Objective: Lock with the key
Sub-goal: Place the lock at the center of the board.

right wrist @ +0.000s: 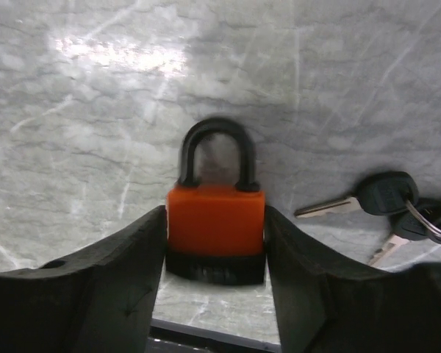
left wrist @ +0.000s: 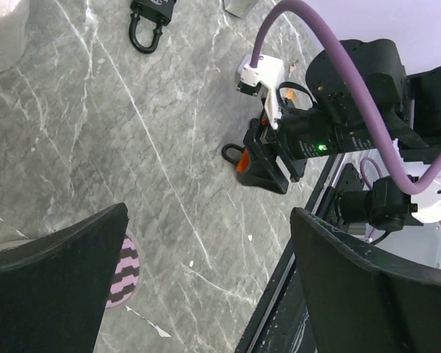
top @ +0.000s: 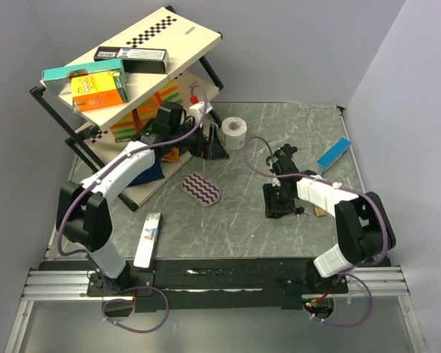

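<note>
An orange padlock [right wrist: 215,220] with a black base and a closed black shackle stands on the grey marble table [right wrist: 73,132]. My right gripper [right wrist: 215,243] is opening around its body, one finger on each side. A bunch of black-headed keys [right wrist: 386,195] lies on the table just right of it, apart from the gripper. In the top view the right gripper [top: 279,200] is right of the table's centre. My left gripper [top: 209,145] hovers open and empty near the shelf. In the left wrist view its gripper [left wrist: 206,279] faces the orange padlock [left wrist: 242,160].
A second, black padlock [left wrist: 151,18] lies further off. A purple zigzag patch [top: 202,189] lies mid-table. A paper roll [top: 235,132], a blue box [top: 333,154] and a white strip [top: 148,239] are around. A tilted shelf with boxes [top: 125,66] stands at the back left.
</note>
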Controlling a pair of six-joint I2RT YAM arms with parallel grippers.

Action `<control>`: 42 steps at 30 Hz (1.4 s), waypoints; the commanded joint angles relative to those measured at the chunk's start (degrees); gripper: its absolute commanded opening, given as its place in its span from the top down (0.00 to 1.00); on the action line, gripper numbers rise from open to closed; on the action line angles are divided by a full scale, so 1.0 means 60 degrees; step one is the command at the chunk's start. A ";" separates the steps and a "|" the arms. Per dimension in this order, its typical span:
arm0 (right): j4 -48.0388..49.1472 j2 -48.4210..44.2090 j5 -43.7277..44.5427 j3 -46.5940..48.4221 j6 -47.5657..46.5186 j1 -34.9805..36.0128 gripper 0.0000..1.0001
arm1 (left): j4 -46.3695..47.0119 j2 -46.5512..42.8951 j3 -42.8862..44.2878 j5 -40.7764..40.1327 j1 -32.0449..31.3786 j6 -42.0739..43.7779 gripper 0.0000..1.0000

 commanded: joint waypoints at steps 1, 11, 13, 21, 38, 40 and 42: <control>-0.0111 0.0320 0.0070 0.0148 0.0307 -0.0069 0.34 | 0.0265 -0.0496 -0.0004 0.0264 0.0059 -0.0095 0.04; -0.0360 0.0336 0.0084 0.0631 0.0234 -0.0084 0.23 | 0.0265 -0.0789 -0.0092 0.0454 0.0088 0.0021 0.04; -0.0477 0.0131 0.0142 0.0909 0.0073 -0.0055 0.21 | 0.0148 -0.0847 0.0025 0.0498 0.0088 0.0124 0.04; 0.0634 -0.1963 0.1051 0.1861 -0.1186 -0.0244 0.00 | -0.0029 -0.1301 0.0919 0.0074 0.0424 0.1223 0.04; -0.2146 0.4609 -0.0444 1.0164 -0.0793 -0.3116 0.00 | 0.0178 -0.1727 0.1168 -0.1111 0.1011 0.1560 0.04; -0.2322 0.5223 -0.0239 1.0518 -0.0529 -0.3116 0.00 | 0.0031 -0.1698 0.1300 -0.1244 0.1098 0.1662 0.04; -0.2236 0.5460 -0.0064 1.0681 -0.0179 -0.3116 0.00 | -0.0027 -0.1756 0.1271 -0.1303 0.1143 0.1692 0.04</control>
